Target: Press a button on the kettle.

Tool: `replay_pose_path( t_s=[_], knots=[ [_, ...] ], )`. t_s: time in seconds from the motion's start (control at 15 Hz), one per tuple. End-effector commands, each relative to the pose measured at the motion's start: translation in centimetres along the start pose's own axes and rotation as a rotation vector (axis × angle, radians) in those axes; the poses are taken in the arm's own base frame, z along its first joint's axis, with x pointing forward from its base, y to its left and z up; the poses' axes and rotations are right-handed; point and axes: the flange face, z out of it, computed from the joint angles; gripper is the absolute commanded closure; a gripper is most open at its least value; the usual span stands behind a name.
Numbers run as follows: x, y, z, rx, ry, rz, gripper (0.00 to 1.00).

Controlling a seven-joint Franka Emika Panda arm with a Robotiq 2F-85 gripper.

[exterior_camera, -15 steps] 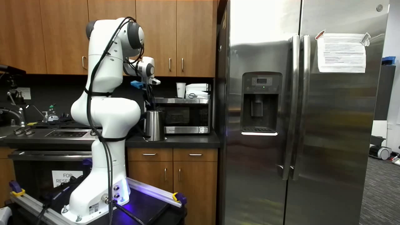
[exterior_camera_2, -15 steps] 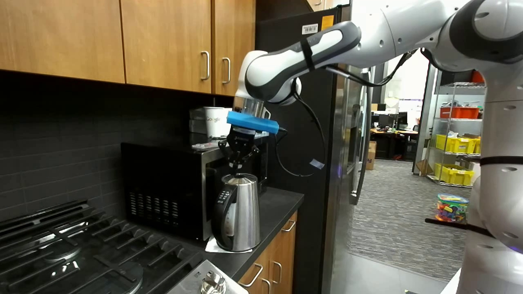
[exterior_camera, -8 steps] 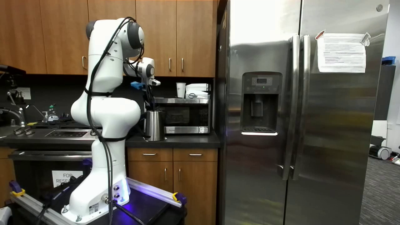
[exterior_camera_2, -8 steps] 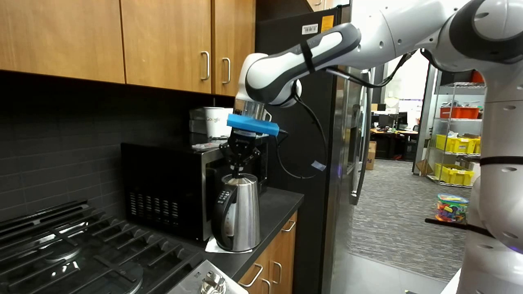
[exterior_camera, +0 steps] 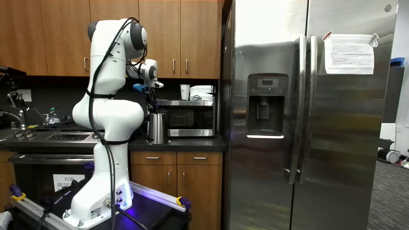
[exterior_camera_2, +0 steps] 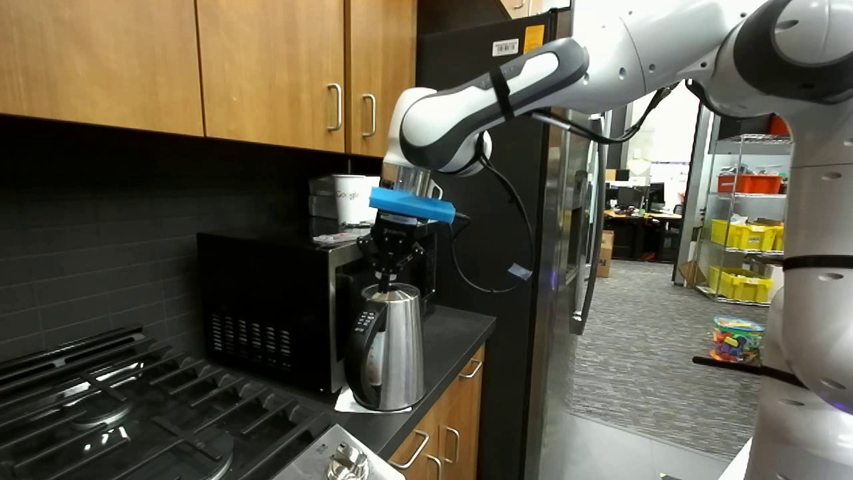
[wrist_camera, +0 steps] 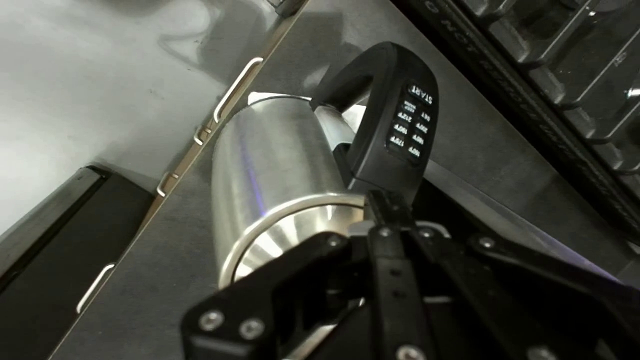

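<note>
The kettle stands upright on the counter, shiny steel with a black handle, in both exterior views (exterior_camera: 157, 129) (exterior_camera_2: 404, 353) and in the wrist view (wrist_camera: 280, 155). Its handle top carries a black button panel (wrist_camera: 410, 122) with START and several temperature labels; the panel also shows in an exterior view (exterior_camera_2: 365, 321). My gripper (wrist_camera: 389, 197) points down with its fingers together and nothing visible between them. In an exterior view the fingertips (exterior_camera_2: 384, 285) are at the kettle's lid, near the handle's top. Whether they touch the lid I cannot tell.
The microwave (exterior_camera_2: 280, 307) stands close behind the kettle, with a white cup (exterior_camera_2: 348, 199) on top. A gas stove with grates (exterior_camera_2: 133, 407) adjoins the counter (exterior_camera: 198, 145). Wooden cabinets (exterior_camera_2: 266, 67) hang above. The steel fridge (exterior_camera: 268, 175) stands at the counter's end.
Over the last second my gripper has moved down a little toward the kettle's lid. Between half a second ago and now it is almost still. The kettle has not moved.
</note>
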Motion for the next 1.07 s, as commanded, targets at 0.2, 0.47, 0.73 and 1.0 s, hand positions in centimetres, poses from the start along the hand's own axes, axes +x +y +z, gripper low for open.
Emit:
replay_pose_path(
  t_s=[0.2,0.47,0.73,1.0],
  knots=[
    [-2.3,-1.4,0.2,-0.006,-0.001,-0.009,1.0],
    [-2.7,-1.9,0.1,-0.006,-0.002,-0.014,1.0],
    [-2.5,-2.2,1.0,-0.011,0.001,-0.029,1.0],
    [-2.4,-3.2,2.6,0.0,-0.023,-0.053,1.0]
  ],
)
